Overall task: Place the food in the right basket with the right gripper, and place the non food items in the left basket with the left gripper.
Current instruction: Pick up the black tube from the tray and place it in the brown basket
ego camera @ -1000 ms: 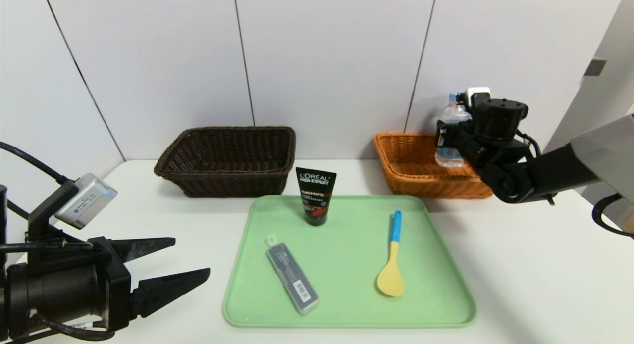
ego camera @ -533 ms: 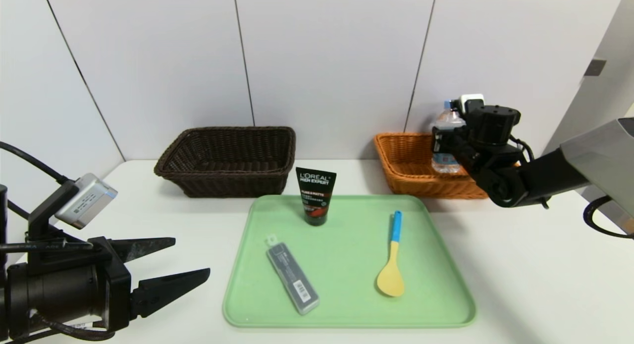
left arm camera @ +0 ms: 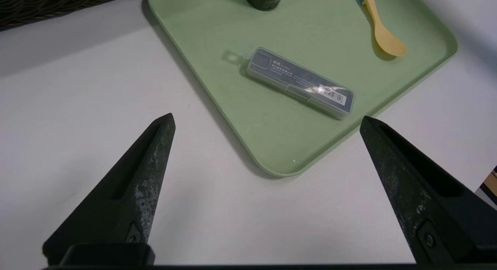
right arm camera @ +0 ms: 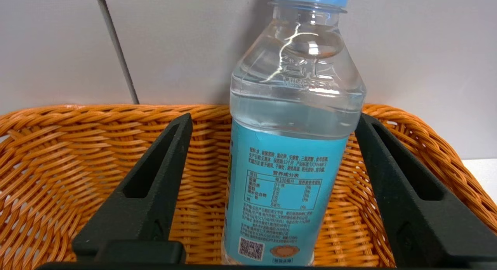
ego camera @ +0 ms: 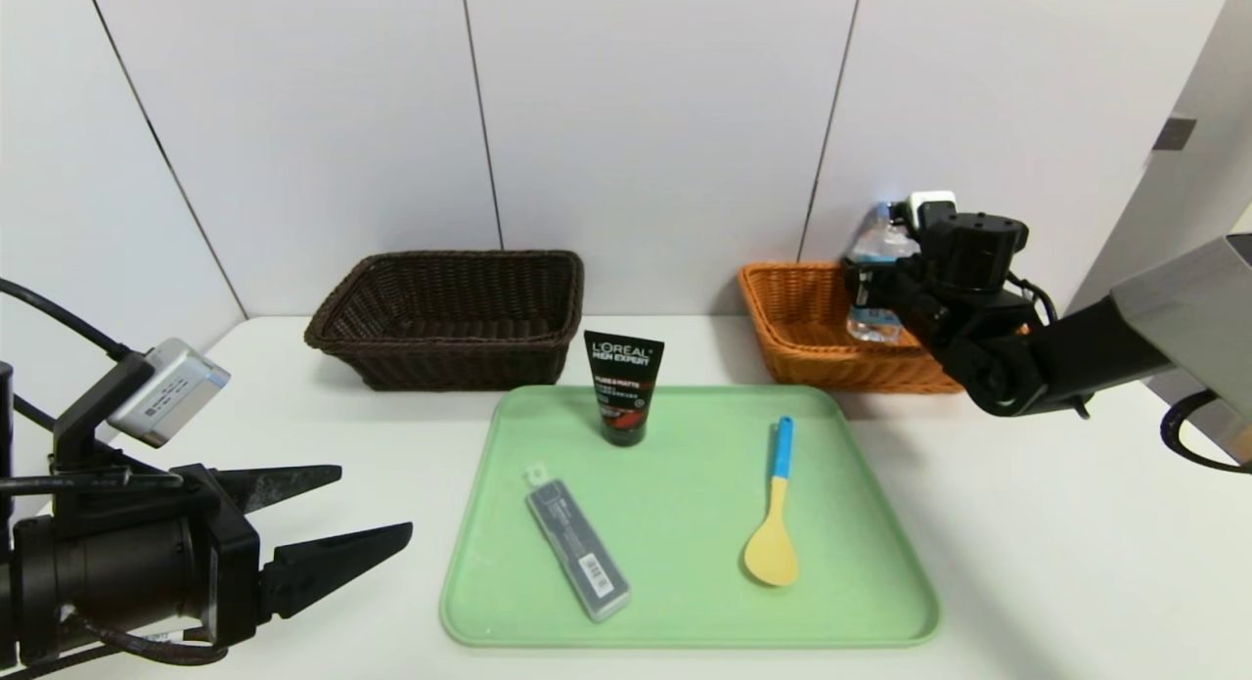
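Observation:
A clear water bottle [ego camera: 873, 254] with a blue label [right arm camera: 291, 165] stands in the orange right basket [ego camera: 812, 342], leaning a little. My right gripper [ego camera: 885, 289] is open around it [right arm camera: 273, 116]; there is a gap between one finger and the bottle, while the other finger lies close to its shoulder. On the green tray [ego camera: 685, 621] are a black L'Oreal tube [ego camera: 623, 386] standing on its cap, a grey plastic case [ego camera: 577, 546] and a yellow spoon with a blue handle [ego camera: 773, 523]. My left gripper [ego camera: 374, 504] hangs open and empty near the tray's front left corner [left arm camera: 267, 118].
The dark brown left basket [ego camera: 450, 313] stands at the back, left of the tray, with nothing showing in it. White wall panels rise right behind both baskets. Bare white table lies to the left and right of the tray.
The right gripper came down and slightly left with the bottle into the orange basket, then its jaws spread apart off the bottle. The left arm barely moved.

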Action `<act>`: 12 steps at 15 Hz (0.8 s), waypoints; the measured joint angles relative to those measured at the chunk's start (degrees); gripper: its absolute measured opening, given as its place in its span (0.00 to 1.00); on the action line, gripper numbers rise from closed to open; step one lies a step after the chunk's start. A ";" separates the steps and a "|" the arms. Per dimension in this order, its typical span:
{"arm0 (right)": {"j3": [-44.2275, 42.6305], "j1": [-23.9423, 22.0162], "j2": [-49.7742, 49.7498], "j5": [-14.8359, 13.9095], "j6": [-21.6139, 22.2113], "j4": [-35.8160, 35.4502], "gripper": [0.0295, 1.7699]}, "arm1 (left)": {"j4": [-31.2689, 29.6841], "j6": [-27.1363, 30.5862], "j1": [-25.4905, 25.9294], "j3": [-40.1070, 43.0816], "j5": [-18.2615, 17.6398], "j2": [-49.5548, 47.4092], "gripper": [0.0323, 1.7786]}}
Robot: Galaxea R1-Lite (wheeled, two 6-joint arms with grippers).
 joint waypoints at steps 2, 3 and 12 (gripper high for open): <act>1.76 0.13 -1.49 0.18 -0.09 0.51 0.85 | -0.02 -0.11 0.00 0.00 0.00 0.00 0.95; 2.69 0.16 -2.21 0.32 -0.11 0.62 0.86 | 0.00 -0.11 0.00 -0.02 0.00 0.00 0.95; 9.51 -0.46 -13.62 0.10 -0.04 5.36 0.93 | -0.05 -1.66 0.00 -0.74 0.00 -0.67 0.95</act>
